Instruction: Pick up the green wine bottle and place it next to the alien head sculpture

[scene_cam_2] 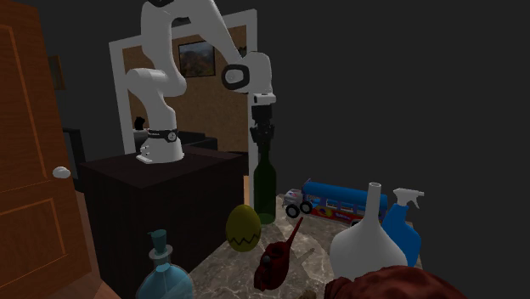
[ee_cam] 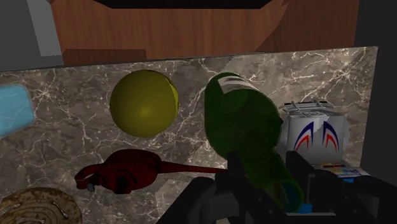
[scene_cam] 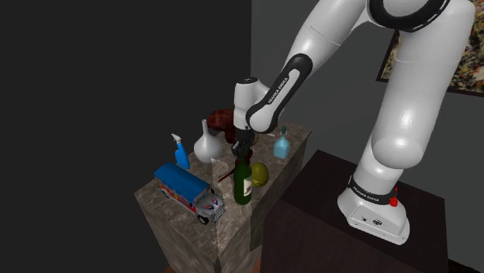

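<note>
White arm reaches over a brown marble-patterned counter (ee_cam: 57,140). The all-black gripper (scene_cam_2: 262,144) sits at the top of the neck of the dark green glass wine bottle (scene_cam: 243,184). Clamped or slack on the neck: cannot tell. The bottle is upright, its base looks to be on the countertop, near the counter edge on the stand's side.

A yellow egg-shaped ornament with a dark zigzag band (scene_cam_2: 243,228) stands just beside the bottle, not touching it. A dark red long-spouted piece (scene_cam_2: 277,257), kind unclear, lies near the bottle on its other side, spout pointing toward the bottle. A blue toy truck with a silver-white cab (scene_cam: 188,190) sits near the bottle, at the counter's end in the shoulder view's lower left.

The dark red-brown lumpy alien head sculpture (scene_cam: 222,118) is at the counter's far end in the shoulder view, well apart from the bottle. A white round-bellied, narrow-necked vase (scene_cam: 207,144) stands between them. A blue spray bottle (scene_cam: 181,150) is just beside the vase, on the shoulder view's left. A pale blue stoppered flask (scene_cam: 281,144) stands near the far right edge.

The dark box stand (scene_cam: 326,178) is just beside the counter. An orange-brown panelled door (scene_cam_2: 30,170) is on the second exterior view's left.
</note>
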